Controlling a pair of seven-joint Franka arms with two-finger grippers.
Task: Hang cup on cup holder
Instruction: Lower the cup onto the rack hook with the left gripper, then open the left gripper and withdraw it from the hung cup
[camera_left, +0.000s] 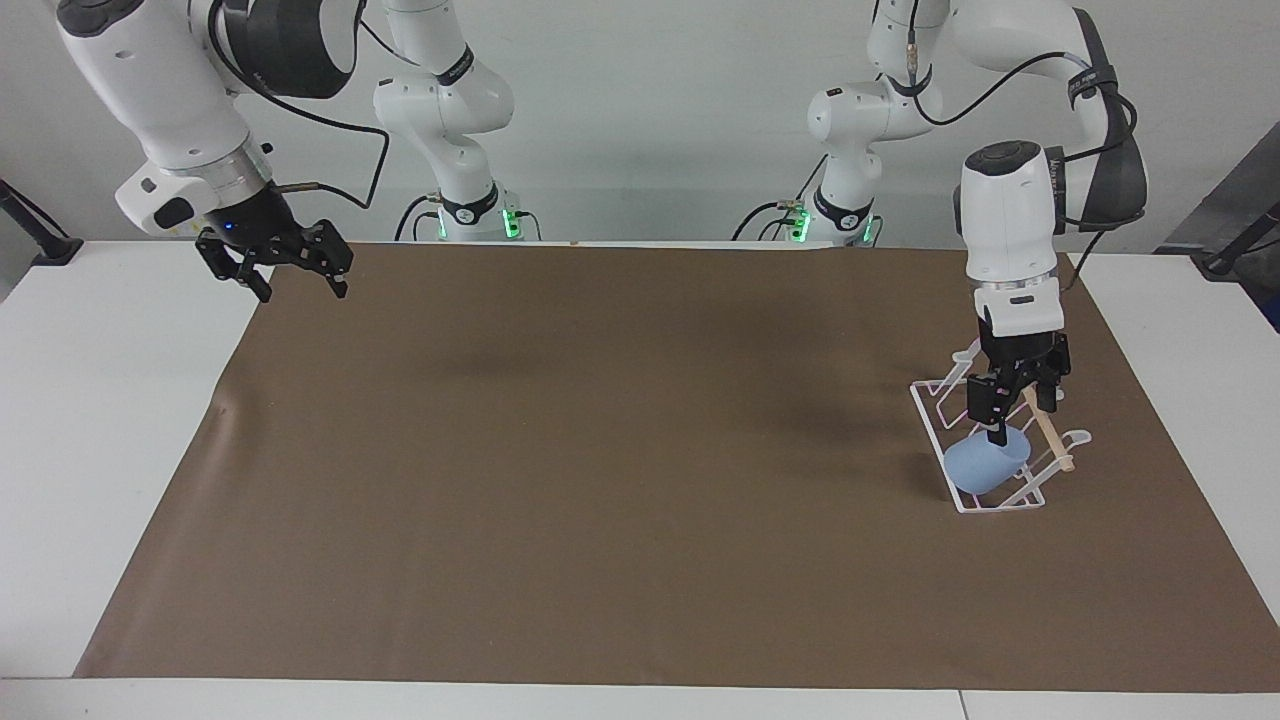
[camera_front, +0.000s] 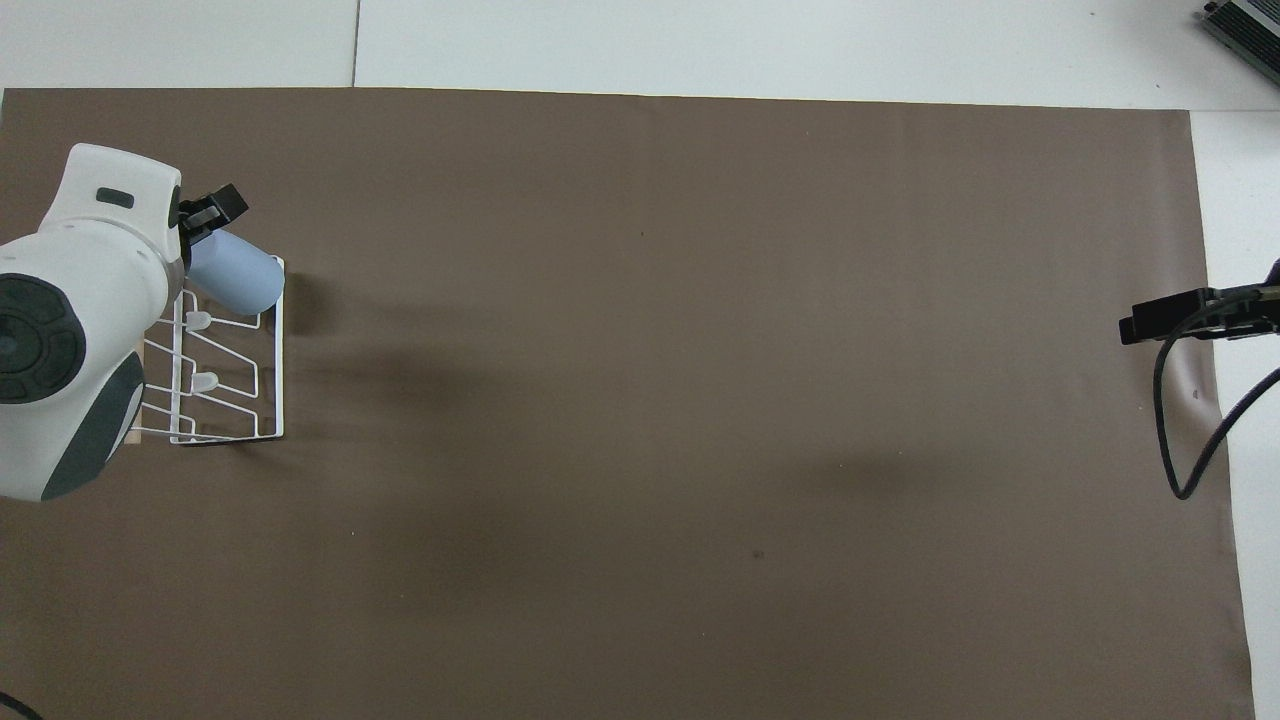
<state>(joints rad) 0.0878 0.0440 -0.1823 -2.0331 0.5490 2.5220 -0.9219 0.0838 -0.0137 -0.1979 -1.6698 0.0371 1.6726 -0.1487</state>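
The light-blue cup (camera_left: 985, 463) lies tilted on the prong of the white wire cup holder (camera_left: 930, 437) farthest from the robots, at the left arm's end of the table. It also shows in the overhead view (camera_front: 238, 280) on the cup holder (camera_front: 281, 370). The holder's wooden dowel (camera_left: 1048, 432) runs along the top. My left gripper (camera_left: 1015, 408) is open just above the cup and the rack, one fingertip (camera_left: 996, 432) close to the cup's upper end. My right gripper (camera_left: 295, 275) is open and empty, waiting over the mat's edge at the right arm's end.
A brown paper mat (camera_left: 600, 450) covers most of the white table (camera_left: 110, 420). In the overhead view the left arm's wrist (camera_front: 70, 320) hides part of the holder, and only the tip of the right gripper (camera_front: 1150, 322) and its cable show.
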